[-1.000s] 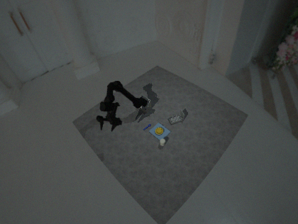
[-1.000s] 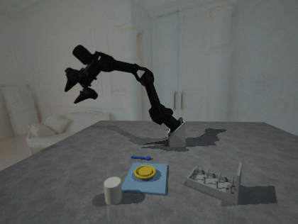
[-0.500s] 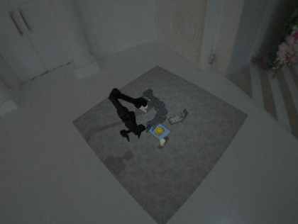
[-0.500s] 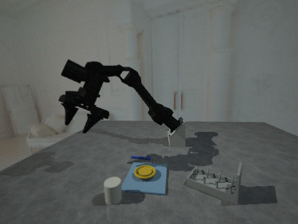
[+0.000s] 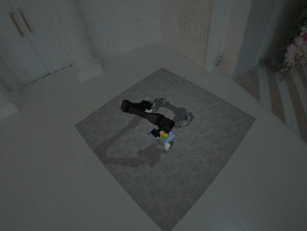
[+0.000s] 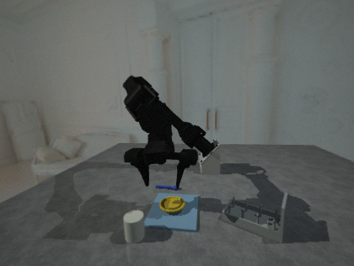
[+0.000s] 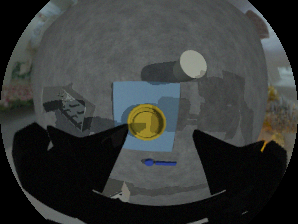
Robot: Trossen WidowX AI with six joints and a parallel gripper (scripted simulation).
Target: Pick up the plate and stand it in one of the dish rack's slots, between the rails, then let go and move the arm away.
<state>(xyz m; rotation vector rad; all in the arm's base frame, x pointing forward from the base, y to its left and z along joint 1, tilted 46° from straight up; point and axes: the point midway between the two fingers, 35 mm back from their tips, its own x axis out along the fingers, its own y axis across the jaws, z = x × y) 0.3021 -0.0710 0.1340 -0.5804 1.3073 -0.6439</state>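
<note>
A yellow plate (image 5: 164,135) (image 6: 172,204) (image 7: 146,122) lies flat on a light blue square mat (image 5: 170,138) (image 6: 177,224) (image 7: 125,90). The grey dish rack (image 5: 181,123) (image 6: 249,226) (image 7: 76,107) stands apart from the mat, to its right in the exterior view and to its left in the wrist view; its slots look empty. My gripper (image 6: 163,186) (image 7: 162,131) is open and empty, pointing down above and slightly behind the plate in the exterior view. In the wrist view the plate shows ahead, between the fingertips. In the top view the arm partly hides the gripper.
A white cylinder (image 5: 167,146) (image 6: 134,226) (image 7: 193,64) stands near the mat's front left corner in the exterior view. A small blue utensil (image 6: 167,187) (image 7: 160,163) lies behind the mat, under the gripper. The arm's base (image 6: 210,164) stands at the back.
</note>
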